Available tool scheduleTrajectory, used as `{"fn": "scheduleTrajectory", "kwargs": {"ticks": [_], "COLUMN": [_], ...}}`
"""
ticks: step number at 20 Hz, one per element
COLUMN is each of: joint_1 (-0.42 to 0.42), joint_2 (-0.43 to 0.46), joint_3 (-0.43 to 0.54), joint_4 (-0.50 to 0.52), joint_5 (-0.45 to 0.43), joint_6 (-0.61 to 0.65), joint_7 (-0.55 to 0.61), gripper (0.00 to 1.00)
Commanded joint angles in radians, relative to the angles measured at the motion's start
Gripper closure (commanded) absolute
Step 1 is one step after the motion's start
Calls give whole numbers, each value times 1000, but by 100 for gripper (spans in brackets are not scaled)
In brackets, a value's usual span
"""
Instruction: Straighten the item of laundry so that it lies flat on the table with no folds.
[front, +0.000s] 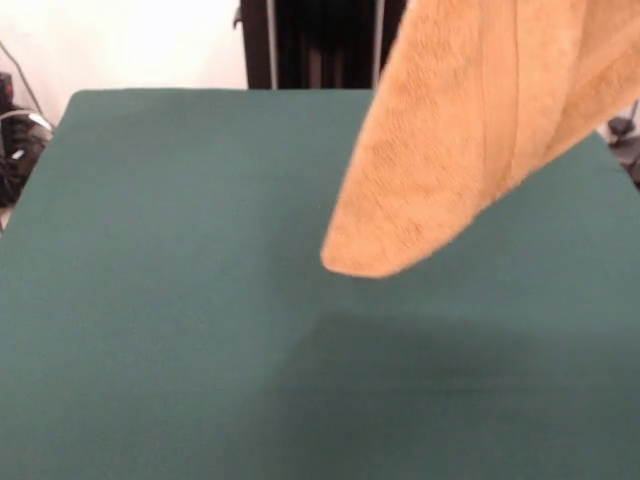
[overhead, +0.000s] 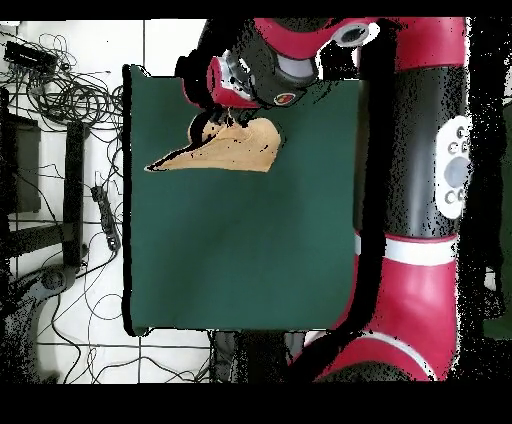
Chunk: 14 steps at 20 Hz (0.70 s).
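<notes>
The orange-tan towel (front: 470, 130) hangs in the air over the far right part of the green table (front: 150, 330), folded along its length. Its lowest corner dangles above the cloth and casts a shadow on it. A ribbed band runs down it. Its upper end leaves the picture at the top, so the grip is hidden in the front view. In the overhead view the towel (overhead: 235, 152) spreads out below the arm's red and black wrist (overhead: 255, 75). The gripper (overhead: 235, 115) sits under that wrist, shut on the towel's top and mostly hidden.
The arm's thick red and black links (overhead: 420, 200) stretch along the right side of the table (overhead: 240, 260). Cables (overhead: 60, 90) lie on the floor to the left of the table. The black pedestal (front: 320, 40) stands behind the far edge.
</notes>
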Motion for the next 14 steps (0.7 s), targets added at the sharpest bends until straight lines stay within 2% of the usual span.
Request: {"fn": "scheduleTrajectory", "kwargs": {"ticks": [1,8,12,14], "joint_1": [0,-4,77,99], "joint_2": [-133,-140,-56,-33], "joint_3": [-103,-150,-159,-163], "joint_4": [85,162,-22,-59], "joint_5": [79,129,81,67], "joint_6": [38,-43,18,8], "joint_7": [219,190,194,192], "gripper": [100,100,100,100]}}
